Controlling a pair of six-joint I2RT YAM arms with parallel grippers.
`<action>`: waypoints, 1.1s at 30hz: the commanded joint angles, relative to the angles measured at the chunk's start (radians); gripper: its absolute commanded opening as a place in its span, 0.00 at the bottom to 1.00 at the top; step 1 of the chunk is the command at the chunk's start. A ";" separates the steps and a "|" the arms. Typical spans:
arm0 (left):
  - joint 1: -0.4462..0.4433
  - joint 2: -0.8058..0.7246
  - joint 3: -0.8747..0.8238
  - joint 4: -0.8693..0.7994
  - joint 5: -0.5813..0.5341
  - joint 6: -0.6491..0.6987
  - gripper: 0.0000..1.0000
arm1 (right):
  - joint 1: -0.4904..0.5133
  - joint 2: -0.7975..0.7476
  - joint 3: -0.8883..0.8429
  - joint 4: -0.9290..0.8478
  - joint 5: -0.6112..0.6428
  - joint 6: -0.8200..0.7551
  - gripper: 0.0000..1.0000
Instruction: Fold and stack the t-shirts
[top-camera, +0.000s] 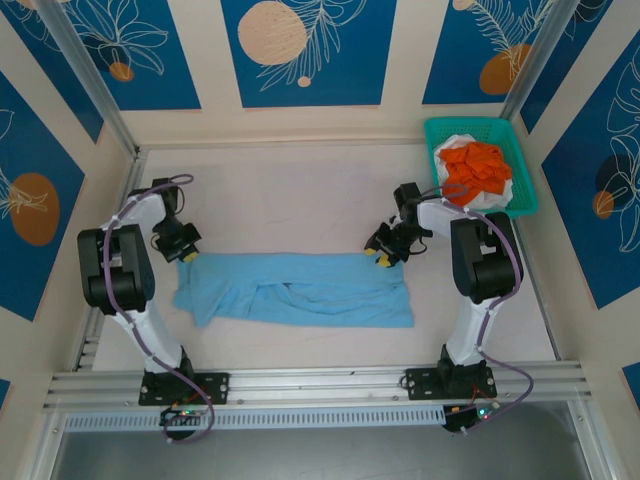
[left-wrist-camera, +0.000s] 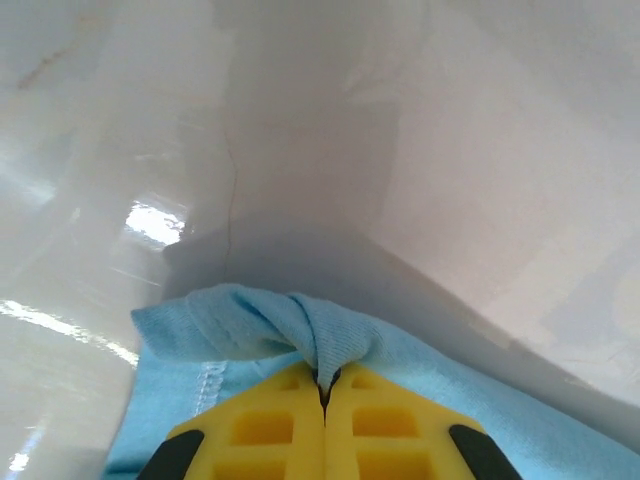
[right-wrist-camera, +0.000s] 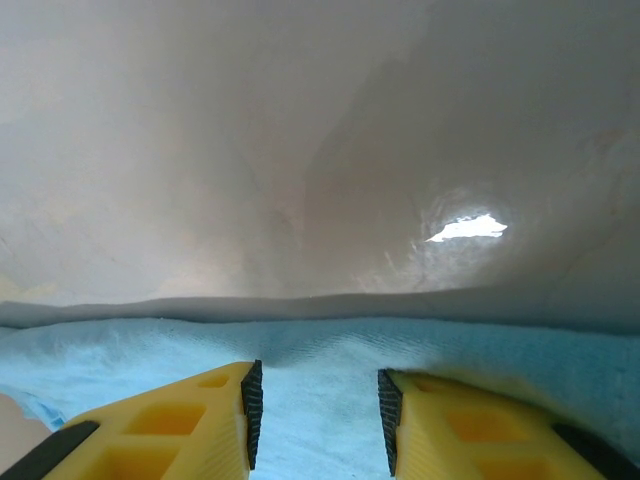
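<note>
The table (top-camera: 300, 200) is a pale, cream surface, smooth and a little glossy; in the wrist views it is reflecting small bright patches of light. Low cream walls are closing it on the far side and on both sides. Behind them, blue panels (top-camera: 300, 50) with white leaf drawings and orange circles are standing around the whole place. Two metal posts (top-camera: 85, 75) are rising slanted at the far corners, and a grey metal rail (top-camera: 320, 385) is running along the near edge, where both arms are fixed.

The light blue t-shirt (top-camera: 300, 290) is lying in the middle of the table as a long wrinkled band from left to right. The left gripper (top-camera: 185, 255) is at its far left corner; its yellow jaws are pressed together and are pinching a small fold of the blue cloth. The right gripper (top-camera: 383, 257) is at the far right edge of the same shirt, with its jaws spread apart over the cloth. I cannot tell if they are touching it.

A teal basket (top-camera: 432, 128) is sitting in the far right corner. The orange t-shirt (top-camera: 475, 165) is lying crumpled in it, on top of the white t-shirt (top-camera: 490, 195).
</note>
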 joint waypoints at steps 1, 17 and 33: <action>0.013 -0.041 0.055 0.019 -0.070 0.015 0.00 | 0.006 0.036 -0.010 -0.002 0.066 0.004 0.40; 0.020 0.266 0.418 -0.038 -0.084 -0.022 0.29 | 0.002 0.082 0.013 -0.016 0.046 0.037 0.41; -0.247 0.034 0.267 -0.093 -0.125 -0.248 0.53 | 0.091 -0.187 -0.078 0.027 -0.083 -0.025 0.53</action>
